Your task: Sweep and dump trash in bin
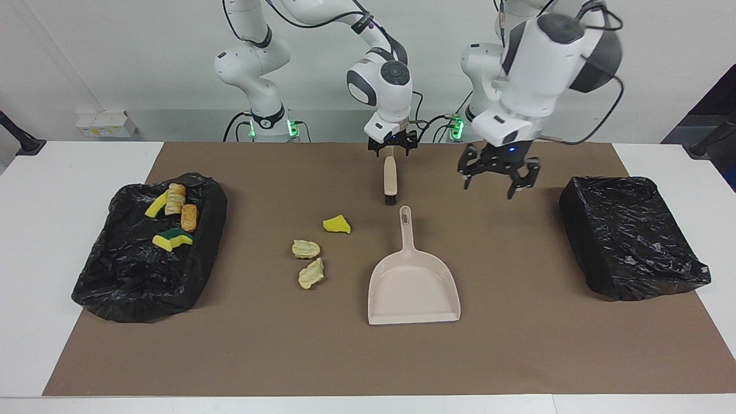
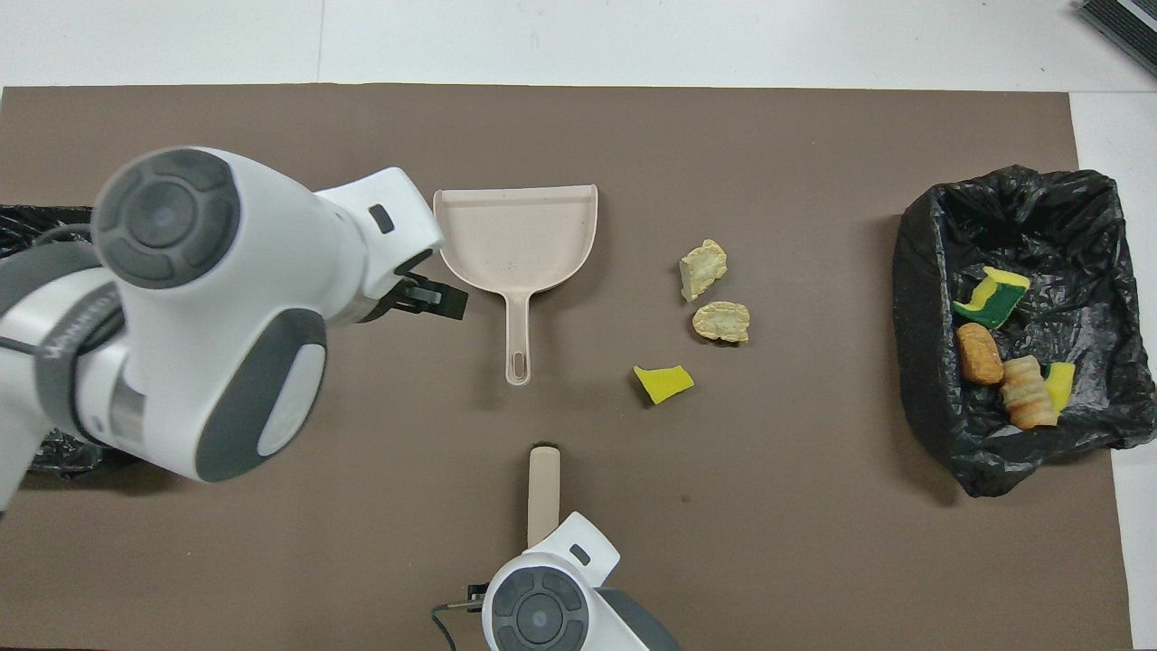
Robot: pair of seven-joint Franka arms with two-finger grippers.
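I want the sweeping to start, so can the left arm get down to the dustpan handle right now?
Probably yes. The left hand is open and hangs over bare mat beside the dustpan handle, with nothing between them; the brush lies clear of that path.

Before me the brush (image 1: 390,180) lies nearer than the dustpan (image 1: 413,284), three trash scraps (image 1: 314,248) beside it toward my right arm's bin (image 1: 150,253), which holds four more.
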